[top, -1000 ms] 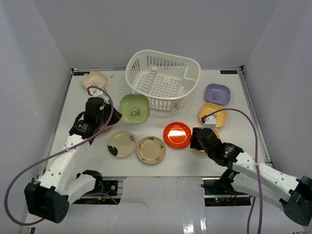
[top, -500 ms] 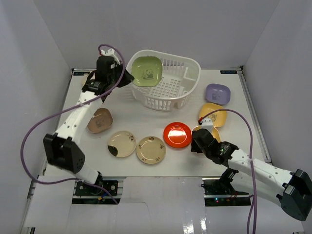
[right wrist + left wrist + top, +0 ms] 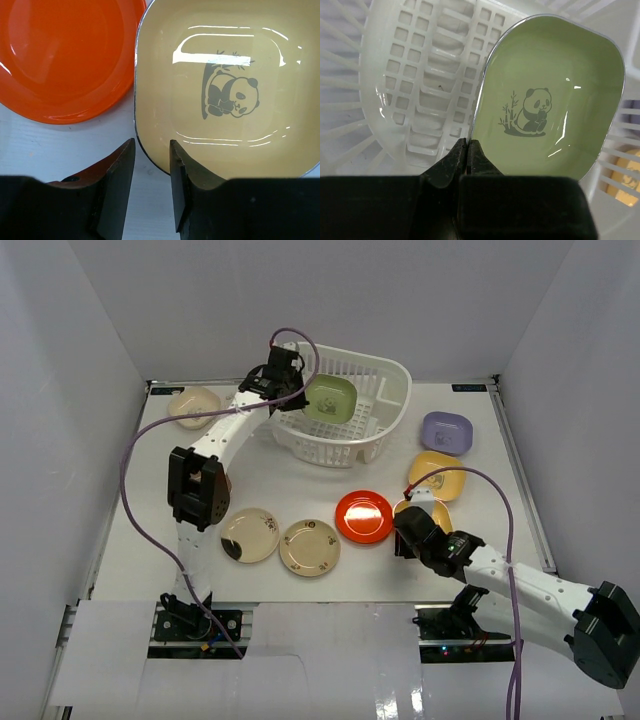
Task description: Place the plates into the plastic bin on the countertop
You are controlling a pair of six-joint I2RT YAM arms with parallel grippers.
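My left gripper [image 3: 303,392] [image 3: 467,146] is shut on the rim of a green panda plate [image 3: 331,400] [image 3: 550,95]. It holds the plate tilted inside the white lattice plastic bin [image 3: 400,380] [image 3: 395,100]. My right gripper [image 3: 404,532] [image 3: 150,160] is low on the countertop [image 3: 280,475]. Its jaws stand apart astride the near rim of a yellow panda plate [image 3: 225,90] [image 3: 436,510]: one finger [image 3: 120,170] outside, the other over the plate. A red-orange plate [image 3: 363,516] [image 3: 65,55] lies just left of it.
Two round cream plates [image 3: 250,535] [image 3: 310,547] lie at front centre. A second yellow plate [image 3: 440,473] and a lavender one [image 3: 447,432] sit right of the bin. A cream rounded-square plate [image 3: 193,405] is at back left. Pale walls close in three sides.
The left arm lifted the green plate off the countertop and carried it over the bin, then right and down inside. The right jaws narrowed around the yellow plate's rim.
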